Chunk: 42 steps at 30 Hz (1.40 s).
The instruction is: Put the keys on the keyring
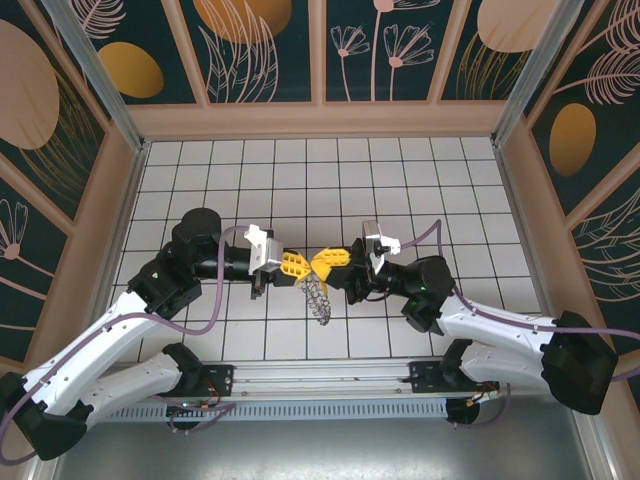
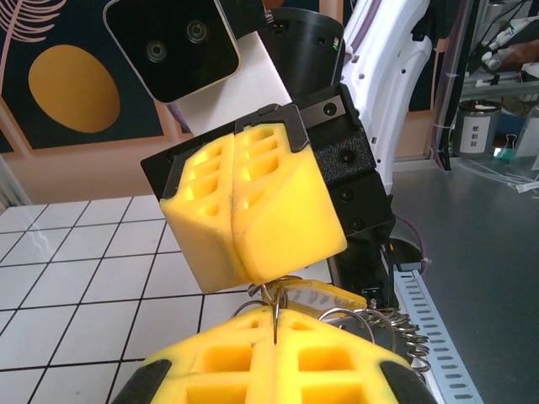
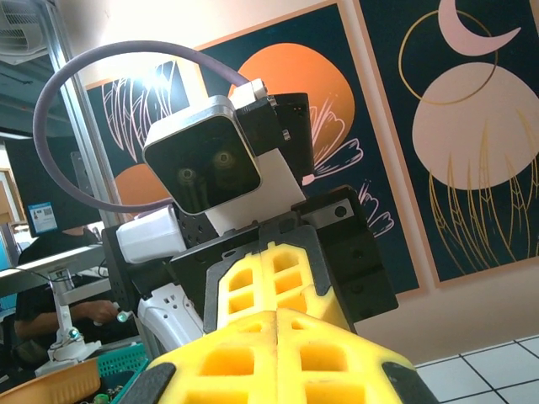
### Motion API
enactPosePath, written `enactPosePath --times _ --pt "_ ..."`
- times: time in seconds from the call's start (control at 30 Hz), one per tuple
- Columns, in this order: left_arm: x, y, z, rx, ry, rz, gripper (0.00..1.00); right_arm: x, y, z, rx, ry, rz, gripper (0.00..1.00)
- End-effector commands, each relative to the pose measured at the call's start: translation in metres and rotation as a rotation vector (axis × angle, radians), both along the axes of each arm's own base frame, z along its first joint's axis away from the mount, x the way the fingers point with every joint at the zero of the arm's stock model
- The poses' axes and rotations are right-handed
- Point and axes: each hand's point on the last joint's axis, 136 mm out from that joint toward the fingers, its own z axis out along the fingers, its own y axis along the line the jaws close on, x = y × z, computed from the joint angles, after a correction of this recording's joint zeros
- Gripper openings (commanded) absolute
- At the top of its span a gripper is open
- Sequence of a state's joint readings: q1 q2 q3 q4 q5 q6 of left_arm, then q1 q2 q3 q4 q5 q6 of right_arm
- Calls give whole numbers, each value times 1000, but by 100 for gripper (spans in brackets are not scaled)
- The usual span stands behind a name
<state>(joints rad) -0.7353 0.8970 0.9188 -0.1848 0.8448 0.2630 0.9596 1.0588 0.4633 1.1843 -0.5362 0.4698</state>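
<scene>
Your left jaws clamp a wire of the keyring (image 1: pixel 318 298). Your right jaws, closed, meet them tip to tip, their hold hidden. The ring dangles over the mid surface (image 1: pixel 400 190); a half-covered tan sliver is possibly the key (image 2: pixel 333 295).

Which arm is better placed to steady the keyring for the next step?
Probably left: the left gripper is shut on the keyring wire, while the shut right gripper seems only to touch it from above.
</scene>
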Motion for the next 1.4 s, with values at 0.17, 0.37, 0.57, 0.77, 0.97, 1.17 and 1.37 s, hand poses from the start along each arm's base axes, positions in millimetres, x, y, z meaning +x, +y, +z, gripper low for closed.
enactPosePath --times 0.17,0.37,0.57,0.77,0.97,1.17,1.37 --pt "1 1 18 -43 -77 12 0 8 6 2 -33 38 -43 0" --pt "2 2 19 -50 -85 26 0 16 7 -4 -71 68 -80 0" --pt "2 2 20 -53 -88 31 0 19 7 -5 -74 76 -96 0" --pt "2 3 21 -55 -91 36 0 22 2 -9 -75 89 -127 0" --pt "2 3 21 -58 -90 38 0 28 5 -13 -103 111 -148 0" --pt "3 4 23 -67 -96 46 0 29 4 -14 -106 120 -158 0" --pt "5 5 25 -79 -98 69 0 29 -5 -12 -91 126 -184 5"
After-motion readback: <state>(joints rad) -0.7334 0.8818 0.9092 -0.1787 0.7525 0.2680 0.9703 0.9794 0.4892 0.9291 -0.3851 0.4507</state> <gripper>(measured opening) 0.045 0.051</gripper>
